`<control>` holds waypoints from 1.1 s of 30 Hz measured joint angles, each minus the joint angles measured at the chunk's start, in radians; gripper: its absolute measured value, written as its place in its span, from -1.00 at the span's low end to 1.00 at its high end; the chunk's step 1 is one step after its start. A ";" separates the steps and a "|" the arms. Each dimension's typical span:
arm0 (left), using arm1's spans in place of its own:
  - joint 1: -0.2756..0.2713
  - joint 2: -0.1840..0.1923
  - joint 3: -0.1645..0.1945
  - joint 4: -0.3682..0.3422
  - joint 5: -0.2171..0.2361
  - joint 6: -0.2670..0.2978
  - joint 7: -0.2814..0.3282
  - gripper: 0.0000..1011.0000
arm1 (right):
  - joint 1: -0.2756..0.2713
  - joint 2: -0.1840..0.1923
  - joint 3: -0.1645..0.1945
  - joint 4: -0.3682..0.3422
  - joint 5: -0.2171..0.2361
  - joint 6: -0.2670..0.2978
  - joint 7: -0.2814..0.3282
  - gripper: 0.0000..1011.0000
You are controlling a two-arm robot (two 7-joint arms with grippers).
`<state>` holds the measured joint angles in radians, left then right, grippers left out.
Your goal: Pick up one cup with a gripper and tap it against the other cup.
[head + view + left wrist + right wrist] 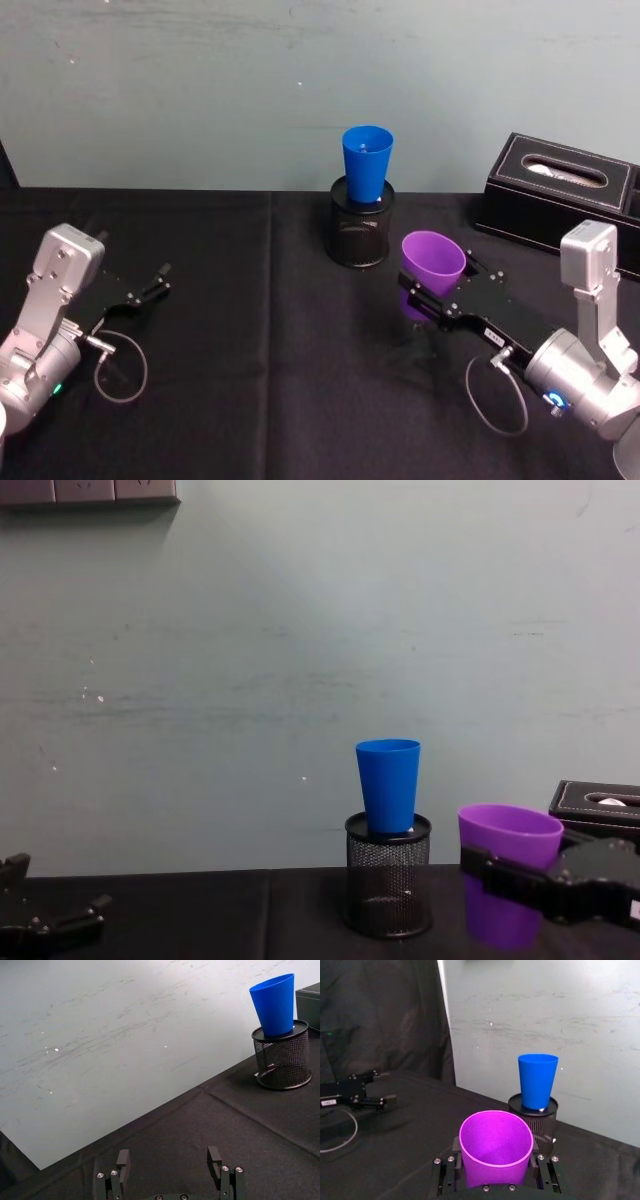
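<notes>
Pale grey-green wall (250, 630) straight ahead, scuffed and streaked with faint white marks. High up on it runs a strip of grey panels (90, 490). Black cloth covers the bench (250, 400), one fold line crossing it. At the wall's left end hangs a dark curtain (380, 1015). The light is soft and even.

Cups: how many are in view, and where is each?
2. The blue cup stands upright on the mesh pen holder at the back; the purple cup is held upright in the right hand, just right of it, not touching. Left hand idle, far left.
</notes>
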<state>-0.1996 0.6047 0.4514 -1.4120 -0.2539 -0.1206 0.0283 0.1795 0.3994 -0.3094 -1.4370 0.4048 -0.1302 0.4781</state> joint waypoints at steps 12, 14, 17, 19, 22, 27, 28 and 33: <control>0.000 0.000 0.000 0.000 0.000 0.000 0.000 1.00 | 0.002 -0.001 -0.015 0.052 -0.023 -0.025 0.004 0.45; 0.000 0.000 0.000 0.000 0.000 0.000 0.000 1.00 | 0.004 -0.002 -0.016 0.064 -0.026 -0.034 0.009 0.45; 0.000 0.000 0.000 0.000 0.000 0.000 0.000 1.00 | 0.008 -0.005 -0.019 0.084 -0.027 -0.052 0.021 0.45; 0.000 0.000 0.000 0.000 0.000 0.000 0.000 1.00 | 0.011 -0.008 -0.021 0.101 -0.028 -0.062 0.030 0.45; 0.000 0.000 0.000 0.000 0.000 0.000 0.000 1.00 | 0.017 -0.015 -0.024 0.124 -0.030 -0.074 0.036 0.45; 0.000 0.000 0.000 0.000 0.000 0.000 0.000 1.00 | 0.027 -0.025 -0.028 0.160 -0.031 -0.096 0.050 0.45; 0.000 0.000 0.000 0.000 0.000 0.000 0.000 1.00 | 0.028 -0.027 -0.029 0.165 -0.031 -0.099 0.052 0.45; 0.000 0.000 0.000 0.000 0.000 0.000 0.000 1.00 | 0.039 -0.035 -0.033 0.191 -0.033 -0.111 0.060 0.45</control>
<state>-0.1995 0.6047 0.4514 -1.4120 -0.2539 -0.1206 0.0283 0.2186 0.3647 -0.3420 -1.2458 0.3716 -0.2417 0.5379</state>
